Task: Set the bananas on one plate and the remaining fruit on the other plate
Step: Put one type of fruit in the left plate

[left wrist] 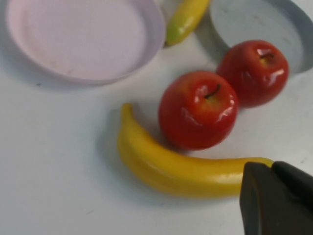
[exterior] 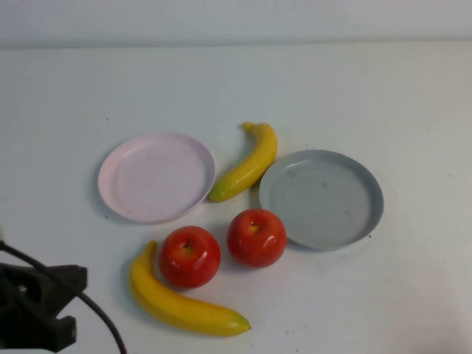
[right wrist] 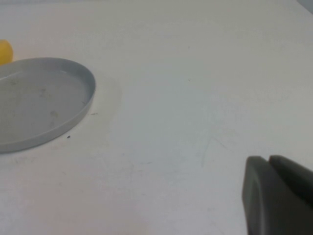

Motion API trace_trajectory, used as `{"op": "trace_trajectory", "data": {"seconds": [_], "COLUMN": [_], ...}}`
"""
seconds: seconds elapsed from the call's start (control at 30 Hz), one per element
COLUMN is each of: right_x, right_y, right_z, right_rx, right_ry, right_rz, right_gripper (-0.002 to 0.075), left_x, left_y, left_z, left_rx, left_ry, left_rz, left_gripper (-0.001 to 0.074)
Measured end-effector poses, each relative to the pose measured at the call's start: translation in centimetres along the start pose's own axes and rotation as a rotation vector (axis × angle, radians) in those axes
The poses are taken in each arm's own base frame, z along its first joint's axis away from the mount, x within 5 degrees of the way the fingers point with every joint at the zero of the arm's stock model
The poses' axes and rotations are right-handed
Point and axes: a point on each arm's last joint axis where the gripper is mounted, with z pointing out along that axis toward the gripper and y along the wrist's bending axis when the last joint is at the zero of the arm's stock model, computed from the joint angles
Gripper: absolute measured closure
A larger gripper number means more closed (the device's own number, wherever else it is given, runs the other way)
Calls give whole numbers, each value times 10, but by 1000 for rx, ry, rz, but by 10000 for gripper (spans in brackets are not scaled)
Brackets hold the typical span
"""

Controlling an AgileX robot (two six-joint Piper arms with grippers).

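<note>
Two red apples [exterior: 189, 256] [exterior: 256, 237] sit on the table in front of the pale pink plate [exterior: 156, 177] and the grey plate [exterior: 321, 198]. One banana [exterior: 247, 169] lies between the plates. The longer banana [exterior: 184, 302] lies in front of the apples. Both plates are empty. My left gripper [left wrist: 271, 165] is shut and empty, well above the table, left of the longer banana, with the apples [left wrist: 198, 110] [left wrist: 254, 72] beyond. My left arm [exterior: 33, 306] shows at the near left corner. My right gripper [right wrist: 268, 159] is shut and empty over bare table, right of the grey plate [right wrist: 39, 103].
The white table [exterior: 369, 88] runs wide behind and to the right of the plates. A black cable [exterior: 88, 306] trails from the left arm. The right arm is out of the high view.
</note>
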Motion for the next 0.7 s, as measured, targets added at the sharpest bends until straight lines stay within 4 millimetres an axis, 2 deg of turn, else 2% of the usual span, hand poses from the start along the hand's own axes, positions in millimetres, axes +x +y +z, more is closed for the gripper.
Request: {"op": "trace_trajectory", "data": {"seconds": [0.2, 0.4, 0.5, 0.7], "right_x": [0, 0, 0, 0], "right_y": [0, 0, 0, 0], "right_z": [0, 0, 0, 0], "right_rx": [0, 0, 0, 0], "right_ry": [0, 0, 0, 0], "right_rz": [0, 0, 0, 0], "right_gripper": [741, 741, 741, 741], "left_x": [-12, -23, -25, -20], "left_y": [5, 6, -1, -29], "left_z": [37, 51, 55, 71], "left_rx": [153, 214, 243, 323], "left_ry": [45, 47, 52, 78], "left_rz": [115, 176, 213, 307], "left_gripper": [736, 736, 736, 736]}}
